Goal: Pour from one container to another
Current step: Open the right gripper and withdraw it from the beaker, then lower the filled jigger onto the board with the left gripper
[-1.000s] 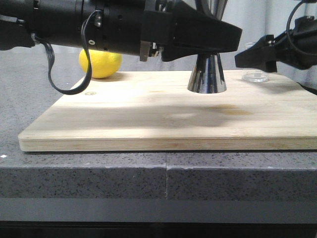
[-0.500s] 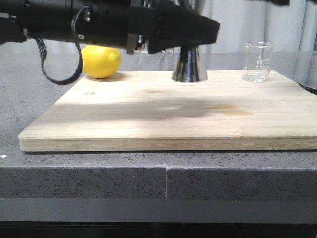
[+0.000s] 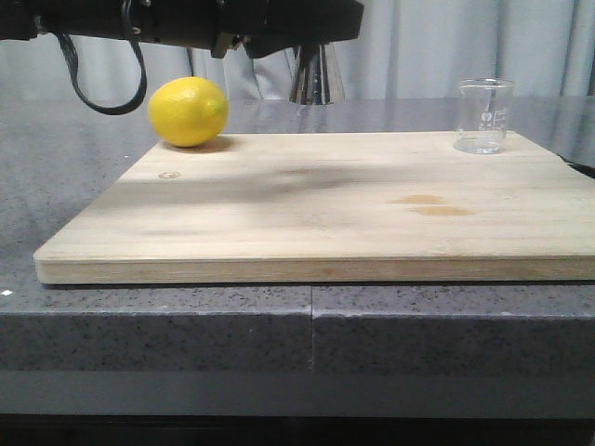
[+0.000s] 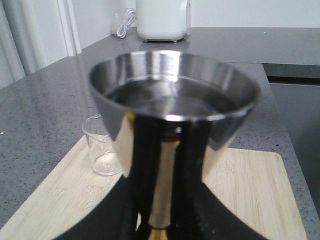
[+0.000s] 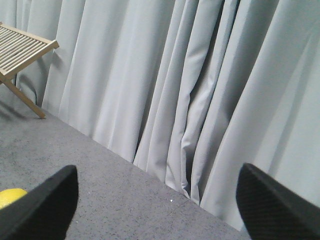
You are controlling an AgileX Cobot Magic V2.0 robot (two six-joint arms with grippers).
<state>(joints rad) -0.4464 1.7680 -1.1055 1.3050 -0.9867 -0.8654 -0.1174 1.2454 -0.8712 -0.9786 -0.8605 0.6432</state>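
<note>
The steel jigger (image 3: 316, 76) hangs clear of the wooden board (image 3: 325, 214), and only its lower cone shows under the left arm in the front view. My left gripper (image 4: 162, 200) is shut on the jigger (image 4: 175, 115) at its narrow waist, where a bit of gold band shows. Its upper cup holds clear liquid. The glass beaker (image 3: 484, 116) stands upright at the board's far right corner and looks empty; the left wrist view shows the beaker (image 4: 102, 150) beyond the jigger. My right gripper (image 5: 157, 210) is open, holds nothing, and faces the curtain.
A yellow lemon (image 3: 188, 111) rests on the board's far left corner, and its edge (image 5: 10, 197) shows in the right wrist view. A white appliance (image 4: 162, 20) stands on the far counter. A slatted wooden rack (image 5: 20, 50) stands by the grey curtain.
The left arm has lifted the jigger off the board and carried it up and to the left. The right gripper left the beaker and went out of the front view.
</note>
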